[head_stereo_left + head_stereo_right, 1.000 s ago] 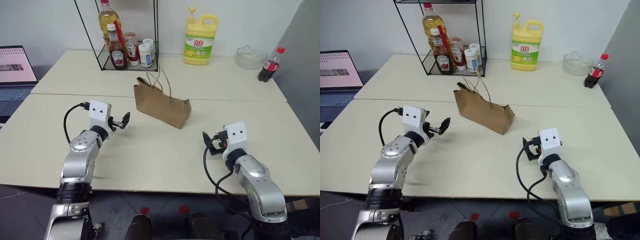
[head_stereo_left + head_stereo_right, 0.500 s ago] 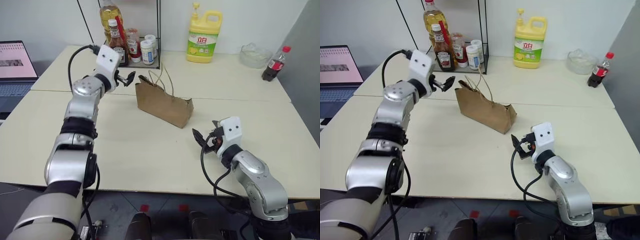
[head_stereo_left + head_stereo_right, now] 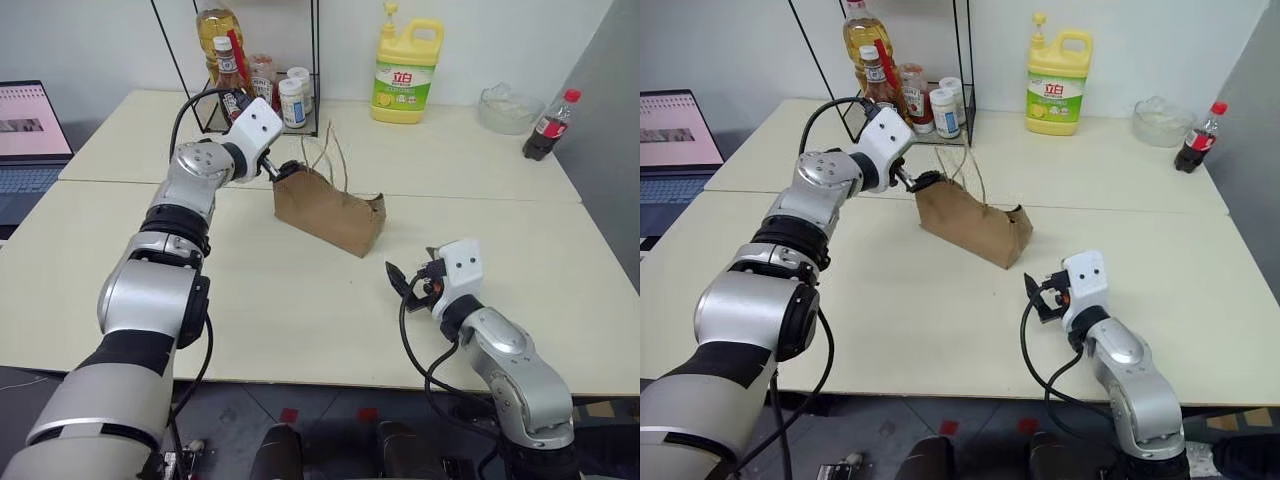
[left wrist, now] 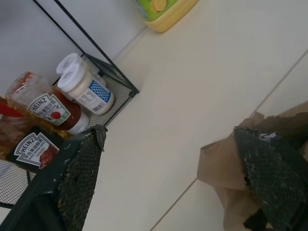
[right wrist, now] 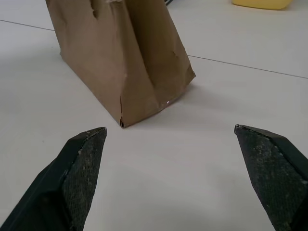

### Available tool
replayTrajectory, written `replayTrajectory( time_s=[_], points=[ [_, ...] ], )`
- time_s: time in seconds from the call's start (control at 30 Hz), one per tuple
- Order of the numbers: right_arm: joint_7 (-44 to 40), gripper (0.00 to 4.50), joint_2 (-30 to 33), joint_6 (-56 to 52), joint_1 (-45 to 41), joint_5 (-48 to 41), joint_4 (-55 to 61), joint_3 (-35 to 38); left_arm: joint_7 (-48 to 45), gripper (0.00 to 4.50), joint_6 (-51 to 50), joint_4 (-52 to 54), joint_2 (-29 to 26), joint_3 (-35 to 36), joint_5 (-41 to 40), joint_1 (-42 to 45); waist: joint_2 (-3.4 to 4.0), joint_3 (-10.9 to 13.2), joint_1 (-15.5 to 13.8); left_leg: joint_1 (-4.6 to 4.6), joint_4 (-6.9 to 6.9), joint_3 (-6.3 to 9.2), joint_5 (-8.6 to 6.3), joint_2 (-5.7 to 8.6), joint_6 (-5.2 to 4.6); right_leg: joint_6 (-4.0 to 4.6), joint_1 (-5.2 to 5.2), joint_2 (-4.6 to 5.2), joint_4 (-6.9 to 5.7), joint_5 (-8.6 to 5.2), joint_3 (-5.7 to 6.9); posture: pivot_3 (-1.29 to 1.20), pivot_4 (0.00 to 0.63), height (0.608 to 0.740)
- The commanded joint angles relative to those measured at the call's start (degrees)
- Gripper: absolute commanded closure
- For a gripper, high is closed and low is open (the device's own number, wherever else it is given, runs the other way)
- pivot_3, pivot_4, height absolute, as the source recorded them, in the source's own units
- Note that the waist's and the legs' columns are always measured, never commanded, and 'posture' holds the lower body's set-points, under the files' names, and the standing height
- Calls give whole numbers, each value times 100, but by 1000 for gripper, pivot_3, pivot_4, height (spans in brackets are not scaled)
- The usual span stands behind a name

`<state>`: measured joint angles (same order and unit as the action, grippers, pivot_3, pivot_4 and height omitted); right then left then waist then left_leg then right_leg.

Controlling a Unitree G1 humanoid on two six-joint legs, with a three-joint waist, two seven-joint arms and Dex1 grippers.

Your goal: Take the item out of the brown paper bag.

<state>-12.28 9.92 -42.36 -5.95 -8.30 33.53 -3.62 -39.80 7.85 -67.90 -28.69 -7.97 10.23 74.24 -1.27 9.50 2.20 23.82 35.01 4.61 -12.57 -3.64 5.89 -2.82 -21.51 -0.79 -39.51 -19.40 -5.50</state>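
Note:
The creased brown paper bag [image 3: 328, 208] stands on the table [image 3: 300, 300] with its cord handles up. My left gripper [image 3: 283, 172] is open at the bag's upper left corner. In the left wrist view one finger [image 4: 272, 178] overlaps the torn brown rim [image 4: 219, 166], and the other finger [image 4: 77, 178] is well off to the side. My right gripper [image 3: 410, 280] hovers open low over the table, a short way in front of the bag's right end, pointing at the bag [image 5: 120, 62]. The item is hidden.
A black wire rack [image 3: 255, 85] with sauce bottles stands behind the bag. A yellow detergent jug [image 3: 403, 65], a glass bowl [image 3: 505, 108] and a cola bottle [image 3: 545, 128] line the back. A laptop [image 3: 30, 130] sits far left.
My left arm has risen higher and swung forward and to the right, bringing its open gripper to the bag's upper left corner. The right gripper has shifted slightly to the left.

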Motion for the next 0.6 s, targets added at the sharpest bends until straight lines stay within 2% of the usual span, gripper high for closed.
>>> replayTrajectory(
  time_s=[0.03,0.37,0.6],
  points=[
    [20,45,-53,91,-36,-79,190,-48,-772,0,-169,655,-226,-77,-48,-389,0,0,7,-2,0,0,3,0,6,0,0,0,-2,0,0,0,150,740],
    [-194,45,74,189,-193,-149,-103,-1,-2056,0,-1988,4366,-1073,24,-593,-2570,2,-1,-9,-6,11,3,6,-2,8,1,4,2,-25,-1,-1,0,150,740],
    [-298,45,155,241,-251,-188,-242,31,-2316,0,-3318,6572,-1452,146,-955,-4006,3,0,-27,-6,20,7,2,-4,-6,2,2,-1,-40,-1,-1,0,150,740]
  ],
)
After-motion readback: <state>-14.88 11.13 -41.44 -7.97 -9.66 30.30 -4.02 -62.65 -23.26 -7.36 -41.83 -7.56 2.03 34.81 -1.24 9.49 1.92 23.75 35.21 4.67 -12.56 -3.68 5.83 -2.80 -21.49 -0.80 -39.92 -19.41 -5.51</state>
